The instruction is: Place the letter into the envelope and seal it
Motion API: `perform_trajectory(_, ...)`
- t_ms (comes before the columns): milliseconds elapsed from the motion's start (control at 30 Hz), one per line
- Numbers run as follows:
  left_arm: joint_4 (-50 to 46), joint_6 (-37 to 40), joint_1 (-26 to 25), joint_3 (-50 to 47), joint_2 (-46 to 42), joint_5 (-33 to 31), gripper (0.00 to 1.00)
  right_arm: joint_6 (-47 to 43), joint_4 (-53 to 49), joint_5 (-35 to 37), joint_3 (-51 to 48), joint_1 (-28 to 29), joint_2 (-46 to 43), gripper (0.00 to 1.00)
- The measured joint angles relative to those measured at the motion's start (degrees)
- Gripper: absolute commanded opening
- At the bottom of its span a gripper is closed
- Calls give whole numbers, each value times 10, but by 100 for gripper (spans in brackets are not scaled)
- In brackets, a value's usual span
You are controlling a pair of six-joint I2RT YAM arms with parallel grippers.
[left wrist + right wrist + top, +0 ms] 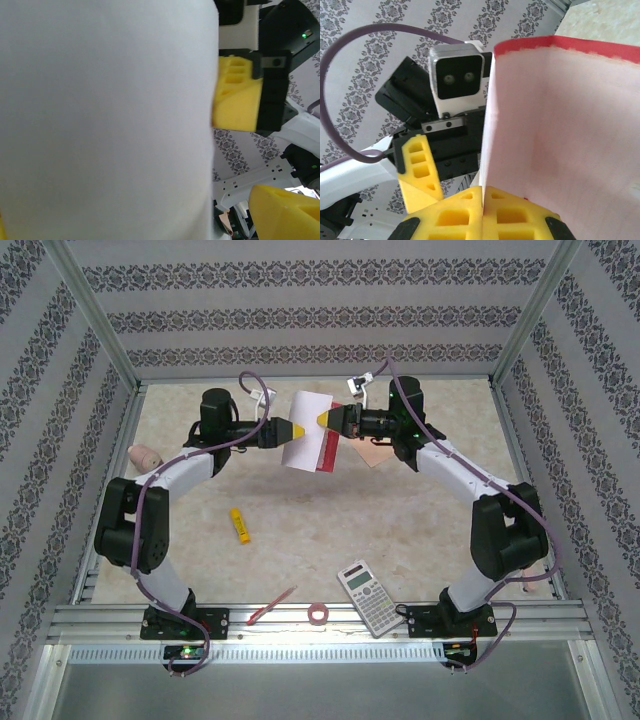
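Note:
The letter point(306, 430) hangs in the air above the middle of the table, its white back point(105, 115) toward the left wrist camera and its pale pink face with red border point(560, 125) toward the right one. My right gripper point(482, 200) is shut on the letter's edge, its yellow tip point(322, 420) at the sheet's right side. My left gripper point(293, 430) stands open at the sheet's left side; one of its yellow fingers point(285, 212) is well off the paper. The peach envelope point(375, 453) lies on the table, partly hidden under the right arm.
A calculator point(368, 597), a red tape ring point(319, 614) and a red pen point(272, 605) lie near the front rail. A yellow stick point(240, 525) lies left of centre, and a pinkish object point(145, 455) by the left wall. Patterned walls enclose the table.

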Motion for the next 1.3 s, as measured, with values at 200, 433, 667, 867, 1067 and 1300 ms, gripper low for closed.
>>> perform_trajectory(200, 12, -15, 0, 2, -9, 4, 78, 0, 2, 0, -10, 0, 3, 0)
perform_trajectory(433, -48, 27, 0, 10, -23, 6, 70, -3, 2, 0, -16, -2, 5, 0)
perform_trajectory(667, -153, 101, 0, 38, -43, 2, 65, -7, 0, 0, -17, -2, 5, 0)
perform_trajectory(867, -210, 141, 4, 48, -47, -1, 60, -18, -11, 0, -17, -5, 5, 0)
perform_trajectory(1067, -238, 158, 8, 52, -47, -3, 55, -24, -21, 0, -17, -9, 5, 0)
perform_trajectory(1300, -249, 168, 10, 52, -48, -3, 48, -33, -27, 0, -17, -9, 5, 0)
